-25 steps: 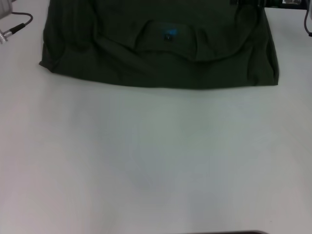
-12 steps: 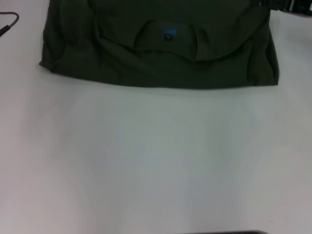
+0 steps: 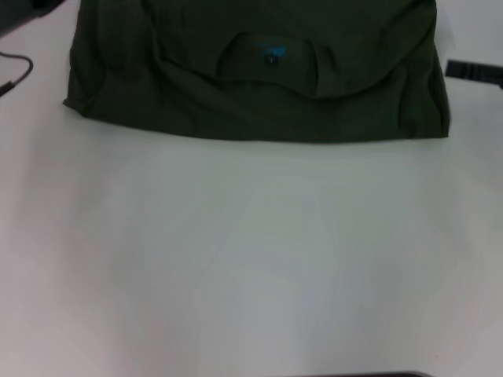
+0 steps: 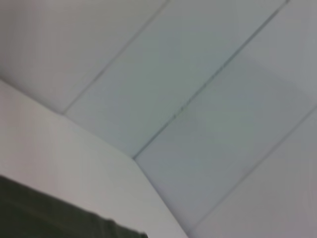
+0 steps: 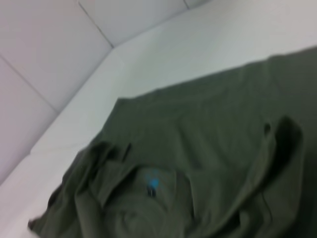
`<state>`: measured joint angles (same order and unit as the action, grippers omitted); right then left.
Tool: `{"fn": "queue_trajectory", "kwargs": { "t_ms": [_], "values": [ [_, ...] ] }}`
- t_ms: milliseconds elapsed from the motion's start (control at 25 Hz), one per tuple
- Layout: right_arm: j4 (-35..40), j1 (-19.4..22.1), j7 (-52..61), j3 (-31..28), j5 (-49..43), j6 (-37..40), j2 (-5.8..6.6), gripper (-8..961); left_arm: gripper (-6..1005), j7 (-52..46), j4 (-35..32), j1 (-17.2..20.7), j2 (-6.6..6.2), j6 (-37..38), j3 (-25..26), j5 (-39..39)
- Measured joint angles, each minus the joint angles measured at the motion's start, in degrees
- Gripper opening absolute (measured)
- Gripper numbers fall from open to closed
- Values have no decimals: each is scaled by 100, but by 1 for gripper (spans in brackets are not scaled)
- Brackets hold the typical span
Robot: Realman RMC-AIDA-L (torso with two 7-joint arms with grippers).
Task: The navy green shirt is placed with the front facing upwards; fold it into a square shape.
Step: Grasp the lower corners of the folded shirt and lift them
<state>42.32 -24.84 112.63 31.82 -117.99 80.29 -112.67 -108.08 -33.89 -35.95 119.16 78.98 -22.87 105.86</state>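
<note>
The navy green shirt [image 3: 259, 102] lies folded at the far side of the white table [image 3: 251, 259], its round collar [image 3: 271, 67] and teal-printed neck tag [image 3: 273, 55] facing up. The chest lettering is hidden. The shirt also shows in the right wrist view [image 5: 213, 148] with its tag [image 5: 152, 185], and one corner of it shows in the left wrist view [image 4: 49, 220]. Part of my right gripper [image 3: 474, 71] shows at the right edge, just clear of the shirt. A dark part of my left arm [image 3: 31, 9] shows at the far left corner, apart from the shirt.
A black cable [image 3: 17, 72] hangs from my left arm, left of the shirt. The table edge and the wall panels [image 4: 208, 99] beyond it show in the left wrist view. Bare white tabletop stretches in front of the shirt.
My right gripper has moved off the shirt's far right corner to the table's right edge. The left arm and its cable have shifted at the far left. The shirt has not moved.
</note>
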Motion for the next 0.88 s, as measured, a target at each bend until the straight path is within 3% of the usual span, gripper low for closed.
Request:
{"fn": "queue_trajectory", "kwargs": {
  "t_ms": [160,320,880],
  "values": [
    [-29,238,-159,10,-17,376,177,848,875,19,-57,126,-4,91,-207,1],
    [-44,332,-187,-7,-95,595,276,841,875,42,-64,165,-4,107,-419,15],
    [-54,-53,-428,59,-967,145,196,820,874,309,-51,468,42,118,-803,15]
  ]
}}
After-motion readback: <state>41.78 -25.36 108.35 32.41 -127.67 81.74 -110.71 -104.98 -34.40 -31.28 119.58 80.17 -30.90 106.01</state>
